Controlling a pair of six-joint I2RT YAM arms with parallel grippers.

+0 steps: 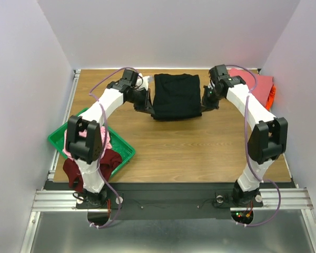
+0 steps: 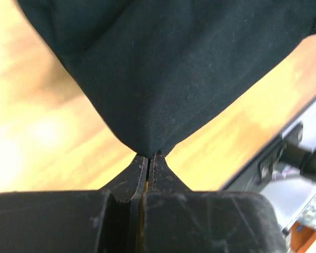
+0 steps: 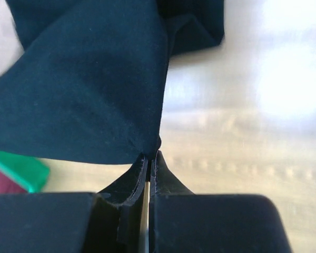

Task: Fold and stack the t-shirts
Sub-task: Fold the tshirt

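A black t-shirt [image 1: 176, 96] is held up by both grippers over the back middle of the wooden table. My left gripper [image 1: 146, 107] is shut on its near left corner, and the cloth [image 2: 163, 68] hangs from the pinched tips [image 2: 149, 156]. My right gripper [image 1: 204, 107] is shut on its near right corner, with cloth [image 3: 84, 89] hanging from the tips [image 3: 150, 155]. A coral-pink tee [image 1: 253, 84] lies at the back right. A light pink tee [image 1: 104, 138] and a dark maroon tee [image 1: 73, 171] lie in and over the green tray.
The green tray [image 1: 124, 151] sits at the front left, partly under my left arm. White walls close the table on three sides. A corner of the tray [image 3: 21, 171] shows in the right wrist view.
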